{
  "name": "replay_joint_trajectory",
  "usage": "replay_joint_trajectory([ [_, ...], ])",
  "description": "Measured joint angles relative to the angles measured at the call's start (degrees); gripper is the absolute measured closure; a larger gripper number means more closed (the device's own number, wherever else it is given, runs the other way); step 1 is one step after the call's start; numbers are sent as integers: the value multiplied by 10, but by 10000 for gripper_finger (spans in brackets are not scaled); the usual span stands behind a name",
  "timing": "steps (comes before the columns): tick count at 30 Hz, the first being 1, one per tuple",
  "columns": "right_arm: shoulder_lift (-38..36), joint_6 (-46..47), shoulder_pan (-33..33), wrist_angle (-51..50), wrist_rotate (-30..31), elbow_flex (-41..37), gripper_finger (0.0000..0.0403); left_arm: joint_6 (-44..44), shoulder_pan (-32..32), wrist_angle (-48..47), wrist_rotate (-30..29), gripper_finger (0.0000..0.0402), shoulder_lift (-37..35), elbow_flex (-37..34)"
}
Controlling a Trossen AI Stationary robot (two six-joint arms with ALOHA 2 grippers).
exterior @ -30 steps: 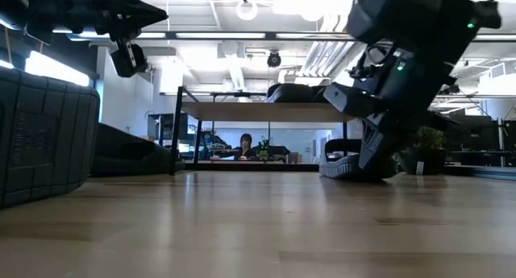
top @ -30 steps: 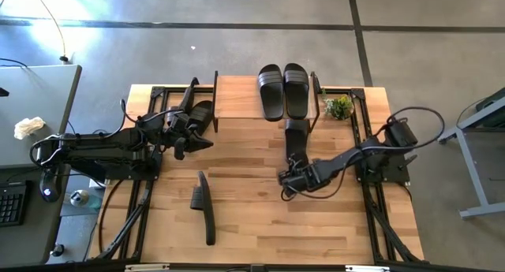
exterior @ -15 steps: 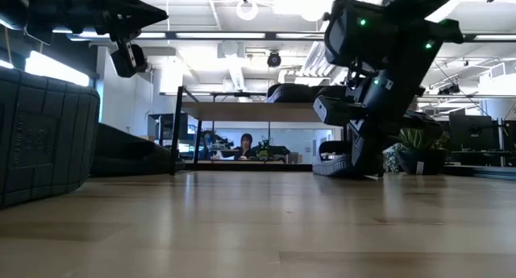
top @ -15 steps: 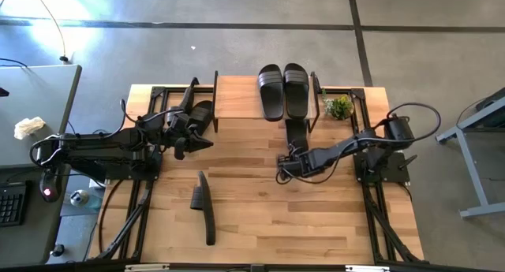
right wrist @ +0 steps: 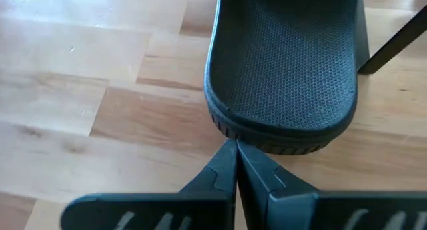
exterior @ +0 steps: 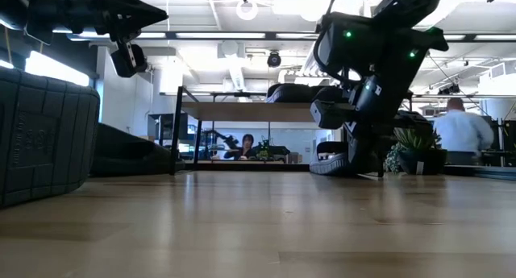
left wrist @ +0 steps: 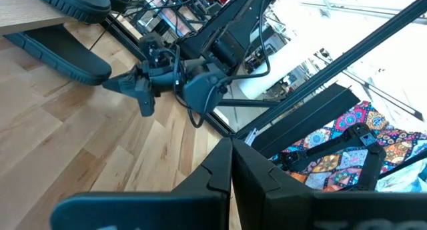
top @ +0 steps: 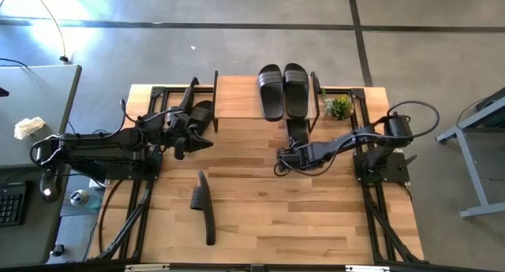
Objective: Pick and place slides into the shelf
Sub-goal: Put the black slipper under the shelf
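Two slides lie side by side on the shelf's top board. Another slide lies sole-down on the table, its far part under the shelf and its near end toward my right gripper, which is shut just behind it. One slide lies by the shelf's left legs. Another stands on its edge on the near table. My left gripper hovers shut above the table's left part, touching nothing. My right gripper's shut fingertips meet the rim of the slide's near end. They come from the table's near side, slanting down, along the slide's length. The slide stays flat on the table, its sole on the wood.
A small green plant stands right of the shelf. The shelf's black legs flank the pushed slide. In the low view the edge-standing slide fills the left foreground. People show in the room behind. Bare wood lies across the near table.
My right gripper has moved toward the table's far edge, staying shut and turning a little. The slide in front of it has slid along the table farther under the shelf.
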Motion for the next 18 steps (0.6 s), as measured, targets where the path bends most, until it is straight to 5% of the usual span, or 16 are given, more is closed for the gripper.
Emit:
replay_joint_trajectory([
  [18,-3,0,25,5,-3,2,403,0,0,0,0,401,0,0],
])
